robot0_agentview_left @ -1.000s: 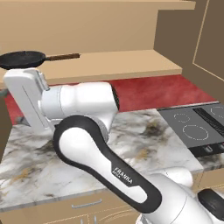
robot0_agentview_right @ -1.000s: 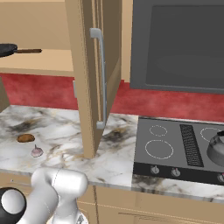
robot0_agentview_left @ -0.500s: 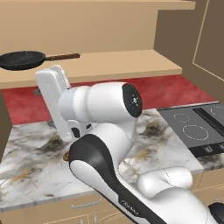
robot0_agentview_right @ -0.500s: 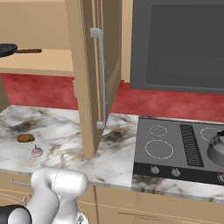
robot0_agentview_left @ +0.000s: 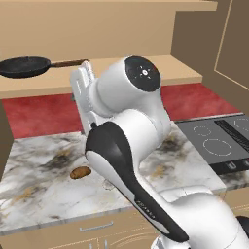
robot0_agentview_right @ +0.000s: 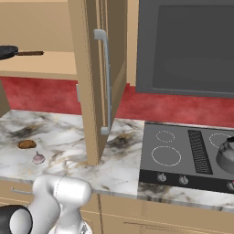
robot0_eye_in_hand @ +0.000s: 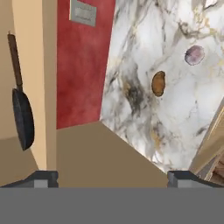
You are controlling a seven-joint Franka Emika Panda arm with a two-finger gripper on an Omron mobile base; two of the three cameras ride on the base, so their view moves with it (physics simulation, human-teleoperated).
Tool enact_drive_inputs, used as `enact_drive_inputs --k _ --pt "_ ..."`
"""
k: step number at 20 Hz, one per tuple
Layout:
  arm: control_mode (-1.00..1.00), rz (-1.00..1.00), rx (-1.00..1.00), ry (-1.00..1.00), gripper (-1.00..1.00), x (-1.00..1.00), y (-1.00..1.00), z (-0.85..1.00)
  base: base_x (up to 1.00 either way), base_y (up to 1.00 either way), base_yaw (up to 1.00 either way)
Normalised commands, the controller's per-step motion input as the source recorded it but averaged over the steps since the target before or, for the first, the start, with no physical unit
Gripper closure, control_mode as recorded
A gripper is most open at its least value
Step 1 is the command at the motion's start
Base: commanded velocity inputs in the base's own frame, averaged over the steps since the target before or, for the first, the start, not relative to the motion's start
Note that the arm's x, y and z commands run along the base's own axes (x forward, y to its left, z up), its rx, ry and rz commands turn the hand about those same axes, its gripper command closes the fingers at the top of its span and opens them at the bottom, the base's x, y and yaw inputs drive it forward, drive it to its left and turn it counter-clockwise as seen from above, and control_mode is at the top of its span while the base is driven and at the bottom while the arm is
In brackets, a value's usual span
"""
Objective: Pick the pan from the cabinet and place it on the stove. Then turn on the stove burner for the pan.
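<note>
Marble counter under a tan cabinet, red wall behind.

Left base view: pan sits on the cabinet shelf at ten o'clock, handle pointing right toward the arm — a handy side to grasp from, I'd judge. Stove at three o'clock, well apart from it. A brown lump lies on the counter.

Right base view: open cabinet door stands at centre, leaving the shelf reachable. Pan at ten o'clock. A burner ring at the stove's near left is bare; knobs line its front edge. A kettle occupies the right burner.

Hand view: gripper spread wide, holding nothing, fingertips at six o'clock. Pan at nine o'clock, seen edge-on because the hand is rolled.
</note>
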Motion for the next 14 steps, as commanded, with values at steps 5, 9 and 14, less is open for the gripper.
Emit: enact_drive_inputs --k 5,9,14 --pt "-1.0 -0.01 -0.27 0.01 -1.0 0.28 -0.11 0.07 0.0 0.0 0.0" --pt "-1.0 0.0 -0.31 0.0 -1.0 0.25 -0.01 0.02 0.0 0.0 0.0" --pt "-1.0 0.0 -0.21 -0.09 -1.0 0.21 -0.25 0.0 0.0 0.0 0.0"
